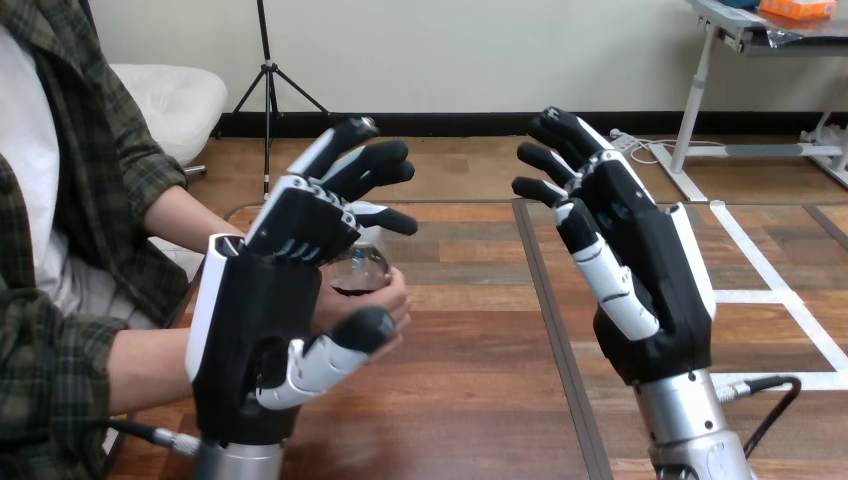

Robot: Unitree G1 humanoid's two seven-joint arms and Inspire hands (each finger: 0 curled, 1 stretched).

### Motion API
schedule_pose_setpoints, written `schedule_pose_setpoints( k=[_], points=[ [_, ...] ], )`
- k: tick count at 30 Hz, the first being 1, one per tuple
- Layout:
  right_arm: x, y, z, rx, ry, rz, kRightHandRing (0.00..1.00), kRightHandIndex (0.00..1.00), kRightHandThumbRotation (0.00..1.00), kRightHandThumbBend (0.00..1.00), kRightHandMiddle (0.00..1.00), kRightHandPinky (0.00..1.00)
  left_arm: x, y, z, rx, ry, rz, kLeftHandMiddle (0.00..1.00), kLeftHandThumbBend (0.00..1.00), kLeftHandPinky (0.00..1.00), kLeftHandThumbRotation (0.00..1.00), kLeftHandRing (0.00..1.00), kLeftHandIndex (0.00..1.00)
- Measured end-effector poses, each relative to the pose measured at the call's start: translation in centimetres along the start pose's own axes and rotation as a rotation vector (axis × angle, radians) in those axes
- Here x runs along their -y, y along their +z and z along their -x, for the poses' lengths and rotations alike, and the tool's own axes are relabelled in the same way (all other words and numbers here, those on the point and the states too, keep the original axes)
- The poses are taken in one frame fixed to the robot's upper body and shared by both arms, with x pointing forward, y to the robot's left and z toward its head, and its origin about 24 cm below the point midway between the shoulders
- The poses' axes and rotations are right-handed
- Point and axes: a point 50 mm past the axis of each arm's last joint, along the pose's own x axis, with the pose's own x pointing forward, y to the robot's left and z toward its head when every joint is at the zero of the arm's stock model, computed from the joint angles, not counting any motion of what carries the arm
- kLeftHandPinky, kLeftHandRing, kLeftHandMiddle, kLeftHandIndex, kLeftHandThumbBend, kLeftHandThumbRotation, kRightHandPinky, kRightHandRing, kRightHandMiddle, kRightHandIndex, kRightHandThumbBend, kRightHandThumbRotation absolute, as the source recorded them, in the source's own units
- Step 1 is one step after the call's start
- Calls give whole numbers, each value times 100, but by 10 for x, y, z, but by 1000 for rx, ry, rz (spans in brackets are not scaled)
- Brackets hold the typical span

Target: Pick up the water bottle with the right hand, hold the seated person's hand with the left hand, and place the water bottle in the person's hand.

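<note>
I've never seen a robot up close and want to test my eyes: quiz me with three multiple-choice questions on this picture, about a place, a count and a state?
1. Where is the bottle? A on a shelf; B in the person's hand; C on the floor.
2. How many robot hands are raised? A one; B two; C three.
3. The right hand is: A open and empty; B a closed fist; C gripping a cup.
Answers: 1 B, the person's fingers wrap it; 2 B, the left hand and the right; 3 A, its fingers are spread, holding nothing.
</note>
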Motion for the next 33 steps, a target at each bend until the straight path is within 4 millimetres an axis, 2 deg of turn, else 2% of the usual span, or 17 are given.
schedule_pose_setpoints(
  k=[10,33],
  points=[
    [-4,-2,7,-23,-49,-34,83,81,52,59,85,74,14,-3,4,-16,46,41,77,63,50,98,68,87],
    [-7,-2,20,-40,-126,-51,81,77,49,57,84,70,19,-6,19,-86,106,7,78,58,53,100,69,88]
  ],
)
